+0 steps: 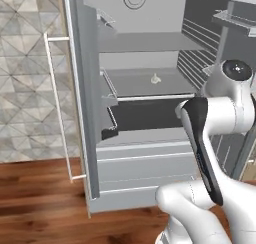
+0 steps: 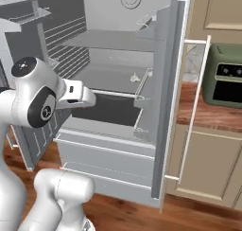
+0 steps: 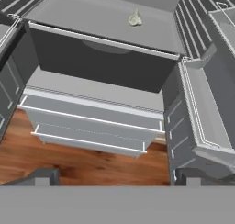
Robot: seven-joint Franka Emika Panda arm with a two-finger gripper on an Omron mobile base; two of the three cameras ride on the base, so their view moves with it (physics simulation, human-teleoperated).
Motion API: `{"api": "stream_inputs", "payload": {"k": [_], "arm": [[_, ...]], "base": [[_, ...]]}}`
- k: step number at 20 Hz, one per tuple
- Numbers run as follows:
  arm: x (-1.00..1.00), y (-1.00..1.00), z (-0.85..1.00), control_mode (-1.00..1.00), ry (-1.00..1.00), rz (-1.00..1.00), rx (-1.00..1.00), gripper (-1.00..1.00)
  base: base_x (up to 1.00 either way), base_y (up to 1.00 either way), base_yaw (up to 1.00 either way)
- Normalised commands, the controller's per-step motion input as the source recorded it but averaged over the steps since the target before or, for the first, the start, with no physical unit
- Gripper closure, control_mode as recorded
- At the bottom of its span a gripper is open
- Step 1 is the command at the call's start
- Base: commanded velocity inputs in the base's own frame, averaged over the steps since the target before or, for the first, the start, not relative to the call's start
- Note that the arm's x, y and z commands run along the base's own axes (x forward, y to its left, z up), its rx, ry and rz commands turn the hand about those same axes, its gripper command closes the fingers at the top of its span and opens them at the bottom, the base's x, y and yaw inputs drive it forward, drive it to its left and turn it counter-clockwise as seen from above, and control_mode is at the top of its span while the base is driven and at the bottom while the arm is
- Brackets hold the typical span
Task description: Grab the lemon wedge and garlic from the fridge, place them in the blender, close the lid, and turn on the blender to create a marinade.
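Observation:
The fridge point(image 1: 90, 138) stands open in front of me, its door swung aside with the long white handle point(image 2: 196, 107). The garlic point(image 3: 134, 19), a pale whitish lump, lies alone near the back of the middle shelf point(image 1: 150, 85), also seen as the garlic point(image 1: 155, 78) and the garlic point(image 2: 134, 77). My gripper point(image 3: 117, 178) is open and holds nothing. It hovers in front of the fridge, well short of the shelf and higher than the garlic. The lemon wedge, the blender and the lid are out of view.
Below the shelf sit a dark drawer point(image 3: 98, 64) and pale lower drawers point(image 3: 92, 126). Door racks point(image 3: 204, 108) jut out beside the opening. A green countertop oven point(image 2: 227, 76) stands on the wooden counter beside the fridge. Wood floor point(image 1: 40, 198) lies in front.

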Motion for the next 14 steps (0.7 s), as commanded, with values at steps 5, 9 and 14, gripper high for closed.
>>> {"api": "stream_inputs", "payload": {"k": [5, 9, 14], "arm": [[0.00, 0.00, 0.00, 1.00, 0.00, 0.00, 0.00, -1.00], [0.00, 0.00, 0.00, 1.00, 0.00, 0.00, 0.00, -1.00], [0.00, 0.00, 0.00, 1.00, 0.00, 0.00, 0.00, -1.00]], "base": [[0.73, 0.00, 0.00], [0.67, 0.02, 0.00], [0.54, 0.00, 0.00]]}}
